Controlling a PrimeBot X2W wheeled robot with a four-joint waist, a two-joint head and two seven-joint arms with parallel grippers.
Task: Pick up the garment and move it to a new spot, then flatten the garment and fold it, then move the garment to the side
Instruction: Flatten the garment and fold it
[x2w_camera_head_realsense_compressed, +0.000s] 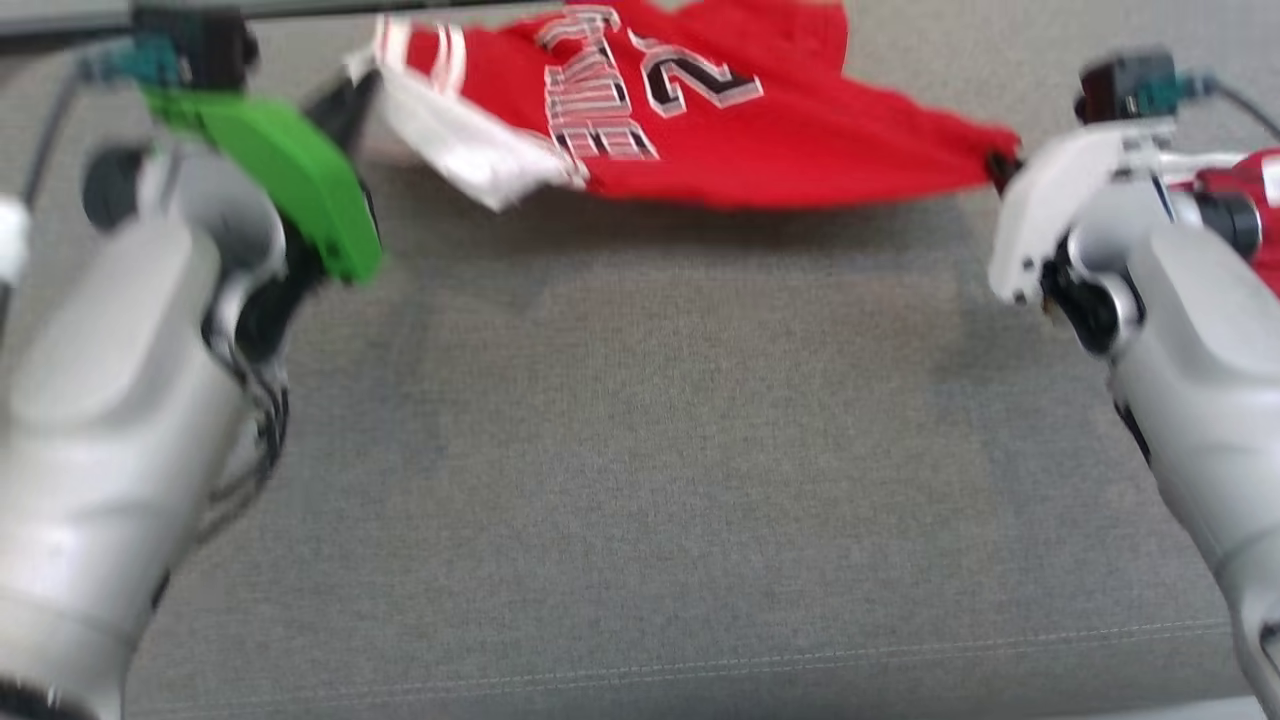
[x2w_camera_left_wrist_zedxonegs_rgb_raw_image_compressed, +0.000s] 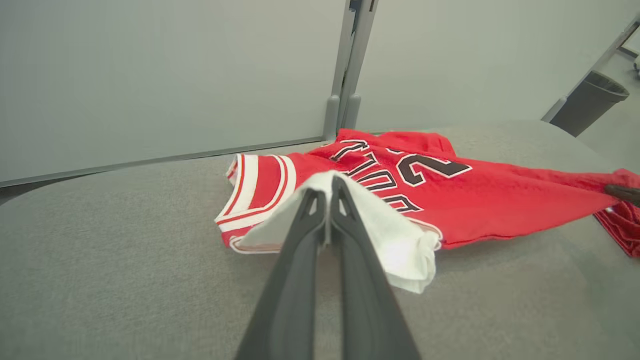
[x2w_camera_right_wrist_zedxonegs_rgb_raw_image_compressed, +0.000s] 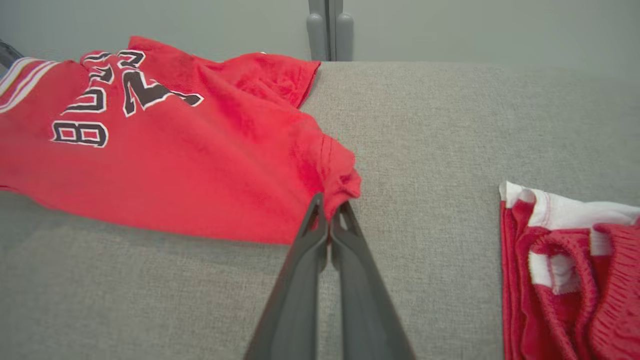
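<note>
The red garment (x2w_camera_head_realsense_compressed: 800, 130), a jersey with black-and-white lettering and red-and-white striped trim, is being held stretched by two near corners, its near edge hanging just above the grey worktop (x2w_camera_head_realsense_compressed: 640, 450). Its far part is lying on the worktop near the far edge, and one raised corner is its white sleeve.

An office-like test room, plain and screened off.
Pale grey-green partition panels (x2w_camera_left_wrist_zedxonegs_rgb_raw_image_compressed: 165, 75) meet at an upright post (x2w_camera_left_wrist_zedxonegs_rgb_raw_image_compressed: 350, 60) right behind the work surface (x2w_camera_head_realsense_compressed: 640, 480). The surface is covered in grey woven cloth, with a stitched seam (x2w_camera_head_realsense_compressed: 700, 663) along its near edge. Off to one side, beyond the surface, stands a dark waste bin (x2w_camera_left_wrist_zedxonegs_rgb_raw_image_compressed: 589, 100).
</note>
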